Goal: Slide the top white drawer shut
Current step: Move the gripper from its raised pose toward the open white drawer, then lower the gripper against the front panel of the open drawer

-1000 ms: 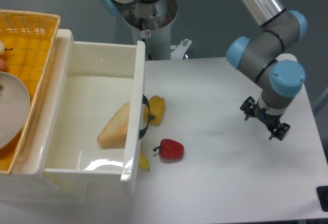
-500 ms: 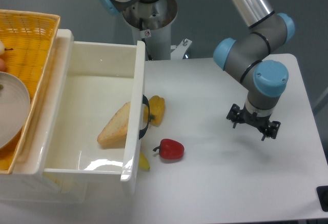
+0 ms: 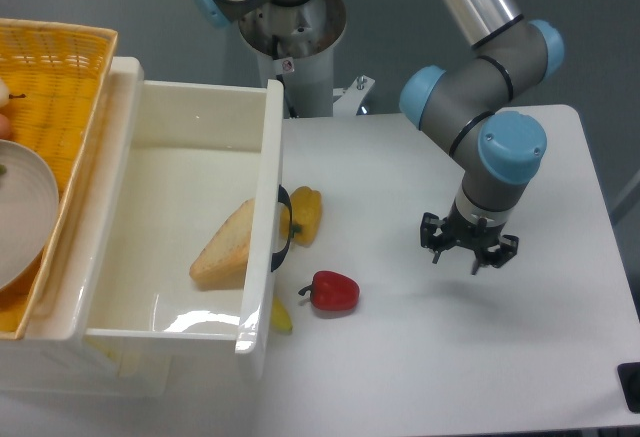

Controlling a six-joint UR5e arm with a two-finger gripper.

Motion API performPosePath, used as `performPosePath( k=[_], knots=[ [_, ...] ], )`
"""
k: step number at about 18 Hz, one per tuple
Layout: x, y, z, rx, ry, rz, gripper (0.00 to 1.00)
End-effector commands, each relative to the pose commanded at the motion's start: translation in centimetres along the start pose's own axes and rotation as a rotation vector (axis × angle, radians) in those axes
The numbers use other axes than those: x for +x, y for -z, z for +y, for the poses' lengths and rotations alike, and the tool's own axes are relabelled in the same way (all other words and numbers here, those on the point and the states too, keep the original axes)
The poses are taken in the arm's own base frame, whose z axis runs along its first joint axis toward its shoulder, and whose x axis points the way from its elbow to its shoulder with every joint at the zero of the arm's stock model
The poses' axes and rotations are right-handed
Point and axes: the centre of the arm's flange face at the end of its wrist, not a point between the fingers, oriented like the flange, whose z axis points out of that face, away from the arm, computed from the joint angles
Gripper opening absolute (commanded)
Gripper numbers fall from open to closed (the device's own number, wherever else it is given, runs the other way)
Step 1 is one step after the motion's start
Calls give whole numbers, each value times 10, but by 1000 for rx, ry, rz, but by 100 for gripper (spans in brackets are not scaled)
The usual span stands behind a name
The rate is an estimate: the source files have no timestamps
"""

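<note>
The top white drawer [image 3: 265, 207] is pulled far out of the cabinet toward the right, its flat front edge-on with a curved black handle [image 3: 284, 227]. Inside it lies a wedge of bread [image 3: 225, 245]. My gripper [image 3: 457, 257] hangs over the table well to the right of the drawer front, pointing down, with its small black fingers spread apart and nothing between them. A wide strip of table separates it from the handle.
A red pepper [image 3: 333, 291] and a yellow pepper [image 3: 305, 214] lie on the table just right of the drawer front, and a yellow piece [image 3: 281, 316] pokes out below it. A yellow woven basket [image 3: 60, 67] holding a plate sits on the cabinet at left.
The arm has swung left and slightly down, carrying the gripper from the table's right side toward the middle, nearer the drawer. The drawer and peppers have not moved.
</note>
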Motion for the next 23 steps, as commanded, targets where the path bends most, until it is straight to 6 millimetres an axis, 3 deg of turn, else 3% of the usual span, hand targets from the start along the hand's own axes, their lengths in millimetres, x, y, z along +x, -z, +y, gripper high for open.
performPosePath(
  k=[2, 3, 7, 12, 17, 23],
  knots=[
    [7, 4, -1, 2, -2, 25, 2],
    [12, 10, -2, 10, -1, 37, 0],
    [29, 22, -12, 84, 73, 100, 0],
    [51, 24, -29, 117, 98, 150, 0],
    [66, 25, -31, 95, 99, 189, 0],
    [90, 45, -28, 88, 109, 266, 0]
  ],
)
